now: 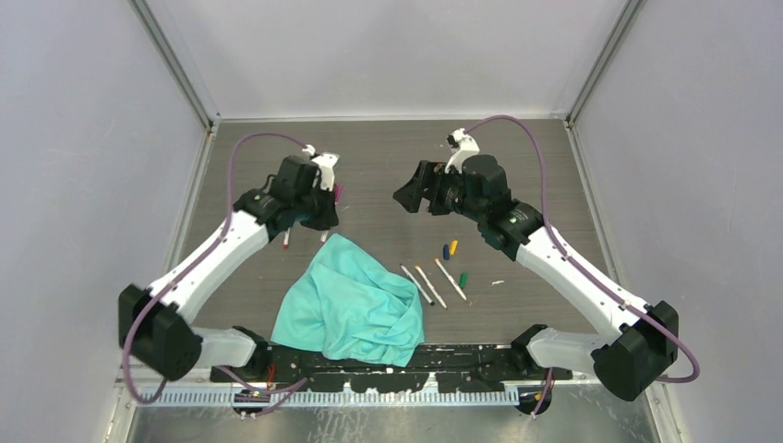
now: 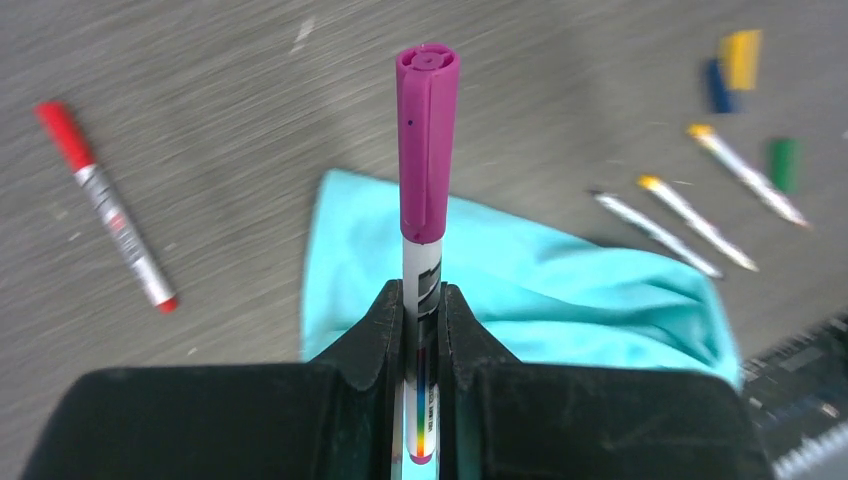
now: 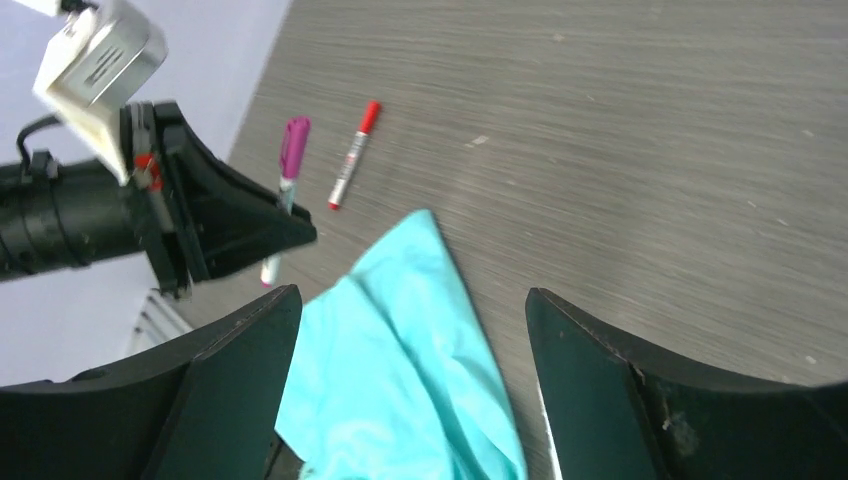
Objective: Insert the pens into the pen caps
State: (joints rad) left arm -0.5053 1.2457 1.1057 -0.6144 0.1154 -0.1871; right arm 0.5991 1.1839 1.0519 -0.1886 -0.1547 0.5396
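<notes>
Seen from above, two arms reach over a grey table point(image 1: 554, 175). The left gripper point(image 2: 422, 300) is closed on the white barrel of a purple pen point(image 2: 422, 262), which stands up between its fingers with a purple cap point(image 2: 427, 150) fitted on its far end. The right gripper point(image 3: 412, 295) hovers across from it with its jaws spread wide and nothing between them. A red pen point(image 2: 105, 205), capped in red, lies alone on the table to the left of a crumpled teal cloth point(image 1: 355, 300) at the near middle. To the right of the cloth lie three pens without caps point(image 1: 430, 287), side by side and slanted the same way, the leftmost just beside the cloth's edge. A blue cap point(image 1: 446, 251) and a yellow cap point(image 1: 453, 246) lie touching each other just beyond these pens, and a green cap point(image 1: 463, 278) lies just beside the rightmost one.
</notes>
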